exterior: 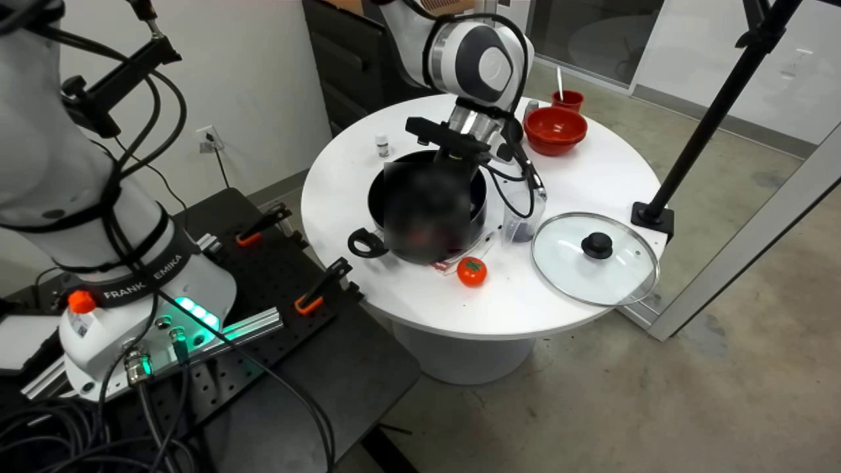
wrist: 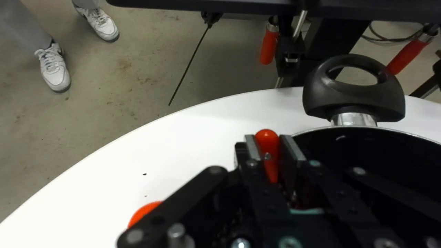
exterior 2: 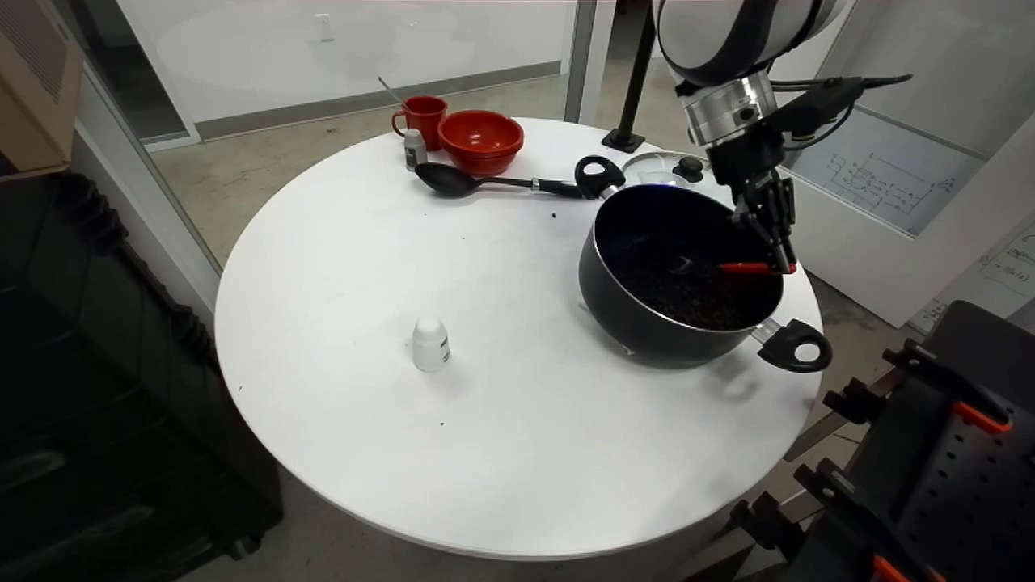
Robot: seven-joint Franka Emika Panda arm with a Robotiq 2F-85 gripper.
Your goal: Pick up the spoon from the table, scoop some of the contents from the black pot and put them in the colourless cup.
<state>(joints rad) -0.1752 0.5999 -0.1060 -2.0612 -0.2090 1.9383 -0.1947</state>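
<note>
The hand (wrist: 269, 151) squeezes what looks like a red spoon handle (exterior 2: 748, 268) at the black pot (exterior 2: 629, 322), right of frame. A black spoon (exterior 2: 485, 182) lies top middle. Scooping seems the step; next, lift level and tip into the clear cup (exterior: 522, 222).

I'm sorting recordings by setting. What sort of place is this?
Probably a robotics lab or office workspace, despite the black pot: a robot base is mounted over a perforated black board, and in an exterior view a pale panel bears handwritten markings.
</note>
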